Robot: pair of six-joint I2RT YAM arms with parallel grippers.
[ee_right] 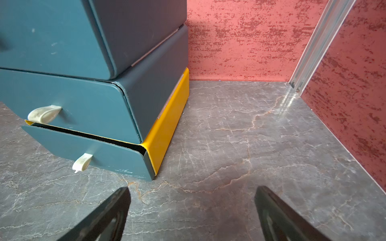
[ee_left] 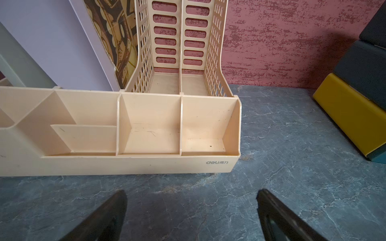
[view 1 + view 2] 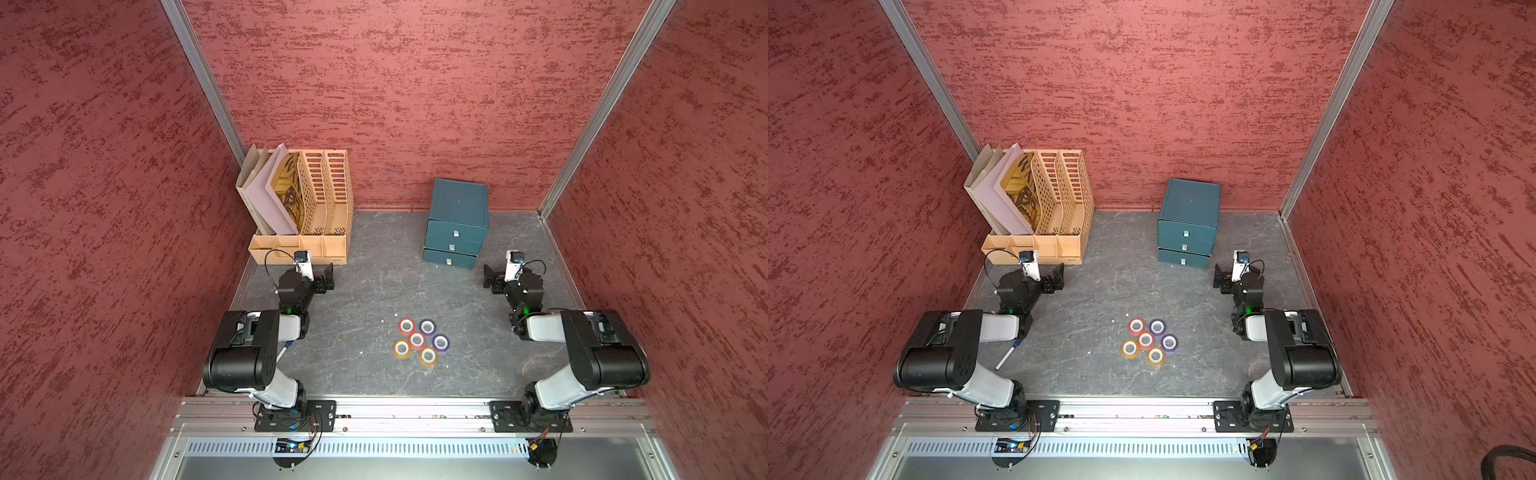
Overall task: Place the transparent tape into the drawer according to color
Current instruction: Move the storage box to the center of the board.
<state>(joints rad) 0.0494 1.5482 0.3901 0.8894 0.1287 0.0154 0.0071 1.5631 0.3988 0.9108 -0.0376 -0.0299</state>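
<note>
The transparent tape is several small rolls with white cores, lying flat in a tight cluster on the grey tabletop: two red (image 3: 407,326) (image 3: 1145,340), two purple (image 3: 440,343) (image 3: 1157,327) and two orange (image 3: 402,348) (image 3: 1155,356). A teal drawer cabinet (image 3: 456,224) (image 3: 1188,224) stands at the back with three white-handled drawers. Its bottom drawer (image 1: 100,152), with a yellow side, is out by a narrow crack. My left gripper (image 3: 329,277) (image 2: 191,193) is open over bare table before the organiser. My right gripper (image 3: 488,277) (image 1: 192,189) is open beside the cabinet's lower corner. Both are far from the tape and hold nothing.
A beige desk organiser (image 3: 307,208) (image 2: 179,125) with folders and front compartments stands at the back left. A pen (image 3: 1005,357) lies under my left arm. Red textured walls close off the back and both sides. A metal rail (image 3: 415,411) runs along the front.
</note>
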